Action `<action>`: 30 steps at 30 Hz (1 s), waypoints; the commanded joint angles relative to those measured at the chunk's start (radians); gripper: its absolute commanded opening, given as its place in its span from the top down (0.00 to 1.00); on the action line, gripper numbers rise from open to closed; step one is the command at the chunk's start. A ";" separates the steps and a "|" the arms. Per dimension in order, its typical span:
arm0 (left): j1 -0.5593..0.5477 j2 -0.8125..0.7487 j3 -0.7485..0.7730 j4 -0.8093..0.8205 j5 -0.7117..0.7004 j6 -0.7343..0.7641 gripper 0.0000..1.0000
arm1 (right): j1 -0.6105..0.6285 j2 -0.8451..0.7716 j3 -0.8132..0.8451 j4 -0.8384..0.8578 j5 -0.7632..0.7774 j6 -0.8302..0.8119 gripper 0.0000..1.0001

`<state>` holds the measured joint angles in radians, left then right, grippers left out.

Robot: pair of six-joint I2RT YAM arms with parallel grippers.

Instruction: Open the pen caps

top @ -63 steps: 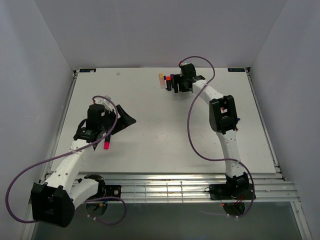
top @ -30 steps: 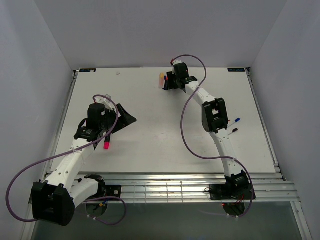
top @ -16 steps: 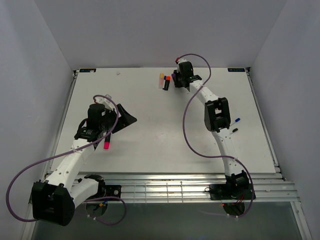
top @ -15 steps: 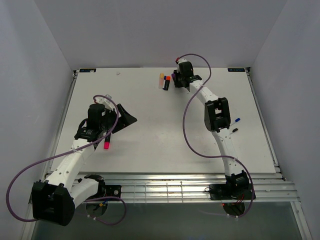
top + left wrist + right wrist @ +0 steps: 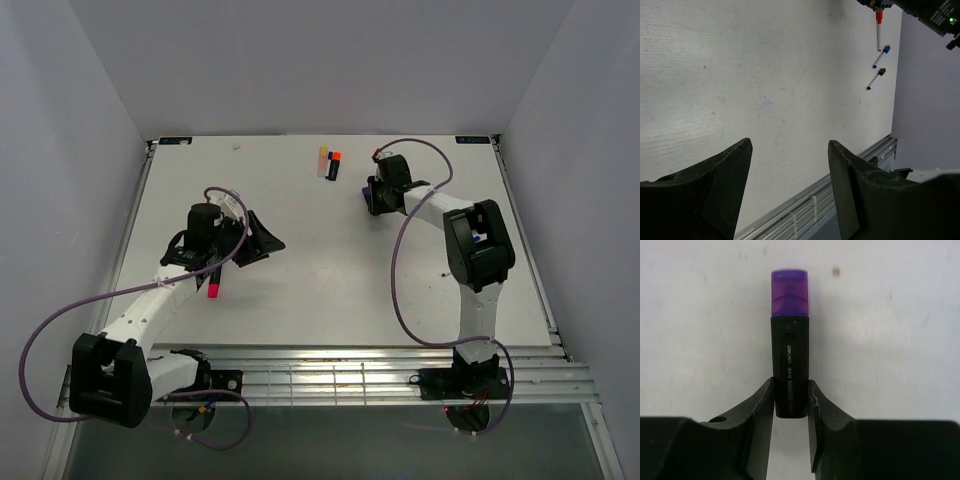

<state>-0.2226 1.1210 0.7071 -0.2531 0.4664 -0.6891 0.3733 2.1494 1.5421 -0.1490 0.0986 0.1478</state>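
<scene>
The right hand (image 5: 790, 392) is gripping a marker (image 5: 790, 355) by its tail end, leaving the purple cap (image 5: 789, 291) sticking out free, likely so the other hand can pull it off. The left hand (image 5: 790, 145) is hanging wide and empty above the desk (image 5: 715, 75), probably readying for that pull.

White table (image 5: 300, 290), lightly scuffed, boxed in on three sides by pale grey walls (image 5: 320, 60). Along near edge, slotted aluminium rails (image 5: 330, 375). Dark label (image 5: 175, 140) at far left corner, second label (image 5: 472, 139) at far right. Faint purple smudge (image 5: 768, 105) in left wrist view.
</scene>
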 commanded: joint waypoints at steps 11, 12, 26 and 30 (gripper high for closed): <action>-0.234 0.221 0.071 0.339 0.089 -0.269 0.28 | 0.174 -0.710 -0.769 0.204 -0.178 0.177 0.92; -0.242 0.255 0.072 0.357 0.087 -0.286 0.28 | 0.188 -0.771 -0.793 0.200 -0.177 0.194 0.92; -0.322 0.445 0.111 0.428 0.058 -0.411 0.24 | 0.325 -1.034 -0.953 0.206 -0.214 0.274 0.92; -0.328 0.470 0.114 0.456 0.064 -0.438 0.24 | 0.340 -1.031 -0.953 0.212 -0.231 0.279 0.92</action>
<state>-0.5415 1.5917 0.7868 0.1585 0.5316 -1.0958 0.7017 1.1316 0.5903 0.0174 -0.1123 0.4152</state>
